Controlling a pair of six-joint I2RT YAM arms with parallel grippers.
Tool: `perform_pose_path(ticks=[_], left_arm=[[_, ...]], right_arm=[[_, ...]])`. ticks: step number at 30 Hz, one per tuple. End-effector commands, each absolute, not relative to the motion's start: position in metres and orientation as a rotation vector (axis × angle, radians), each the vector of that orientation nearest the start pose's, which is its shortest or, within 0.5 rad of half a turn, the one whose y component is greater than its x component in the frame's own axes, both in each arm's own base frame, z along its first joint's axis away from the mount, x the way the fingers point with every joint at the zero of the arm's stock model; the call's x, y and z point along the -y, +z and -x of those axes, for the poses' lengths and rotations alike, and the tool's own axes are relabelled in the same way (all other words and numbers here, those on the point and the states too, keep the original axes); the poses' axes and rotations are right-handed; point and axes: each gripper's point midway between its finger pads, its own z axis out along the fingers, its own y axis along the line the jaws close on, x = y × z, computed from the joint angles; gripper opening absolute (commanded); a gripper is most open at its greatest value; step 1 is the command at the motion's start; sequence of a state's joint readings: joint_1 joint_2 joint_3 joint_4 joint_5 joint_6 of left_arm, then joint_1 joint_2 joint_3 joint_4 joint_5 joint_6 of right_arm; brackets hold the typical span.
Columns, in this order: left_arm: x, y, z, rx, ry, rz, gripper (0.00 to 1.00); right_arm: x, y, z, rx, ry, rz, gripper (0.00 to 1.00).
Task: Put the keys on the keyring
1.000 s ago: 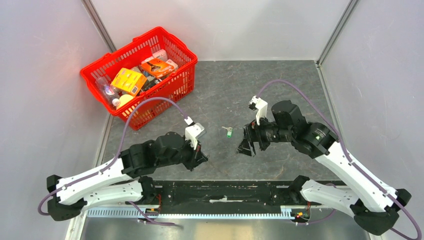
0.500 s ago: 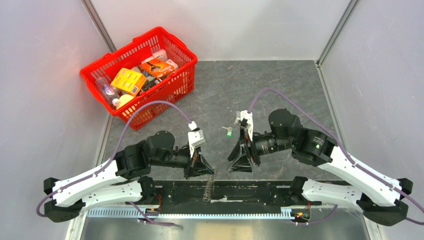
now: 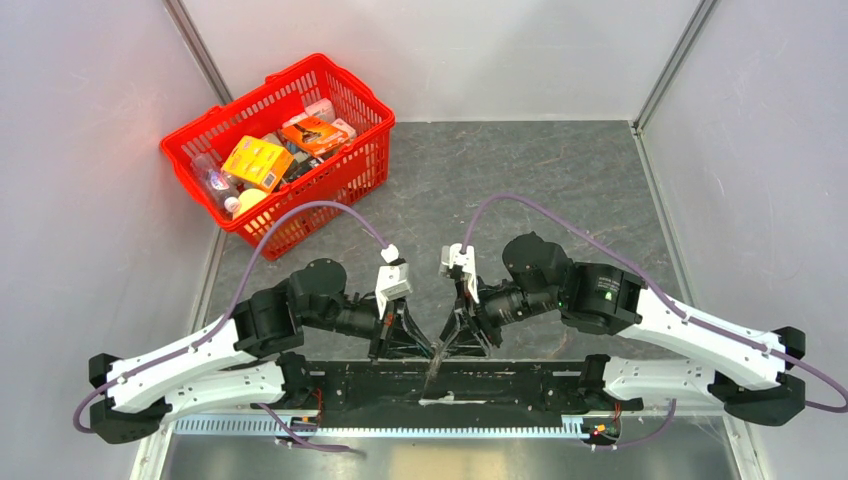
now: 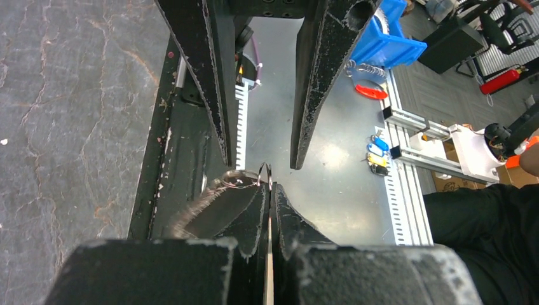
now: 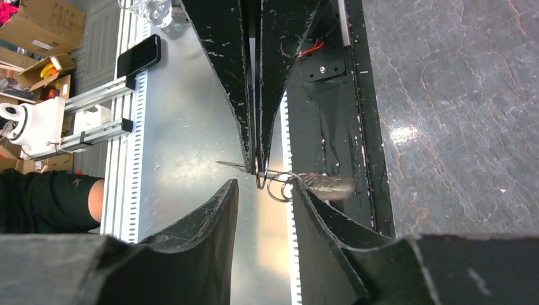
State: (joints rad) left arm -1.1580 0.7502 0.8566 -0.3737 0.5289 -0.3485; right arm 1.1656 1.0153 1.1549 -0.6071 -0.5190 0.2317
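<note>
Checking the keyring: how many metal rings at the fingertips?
2: an edge-on ring pinched by the left gripper, and a flatter ring beside it. Others may be hidden.

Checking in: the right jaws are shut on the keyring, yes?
Not quite. It is the left gripper whose jaws are shut on the keyring; the right gripper has its jaws apart. The left wrist view shows the pinch.

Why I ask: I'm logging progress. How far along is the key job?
Done: left gripper shut on the keyring. In hand: right gripper, open, its fingers either side of the keyring. Left: no key shows on the keyring; the key, out of view, needs fetching and threading.
</note>
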Motion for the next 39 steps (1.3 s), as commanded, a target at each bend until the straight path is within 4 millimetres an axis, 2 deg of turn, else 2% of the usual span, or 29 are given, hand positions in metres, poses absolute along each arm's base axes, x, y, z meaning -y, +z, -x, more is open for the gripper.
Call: perform_pose_path(ticks=[1,25,34,36,39], left_arm=[[0.284,0.312,-0.006,-1.565,-1.537,-1.229,0.02],[0.281,0.308,-0.004,-1.566,-1.542,-1.231,0.02],[0.279,0.313,-0.003,-1.553,-1.545,-1.226,0.02],[0.279,0.312,-0.003,-1.556,-1.545,-1.229,0.02],[0.280,0.312,-0.004,-1.560,-1.545,-1.224,0.05]], right_arm=[[-0.316,0.319,-0.030,-1.740,1.337,1.330,0.43],[-0.328,0.333,-0.020,-1.674,1.384,1.328,0.27],[-0.327,0.331,-0.016,-1.669,1.389,1.342,0.11],[-0.326,0.332,-0.015,-1.665,1.390,1.341,0.00],[-0.326,0.335,-0.015,-1.653,1.386,1.336,0.00]])
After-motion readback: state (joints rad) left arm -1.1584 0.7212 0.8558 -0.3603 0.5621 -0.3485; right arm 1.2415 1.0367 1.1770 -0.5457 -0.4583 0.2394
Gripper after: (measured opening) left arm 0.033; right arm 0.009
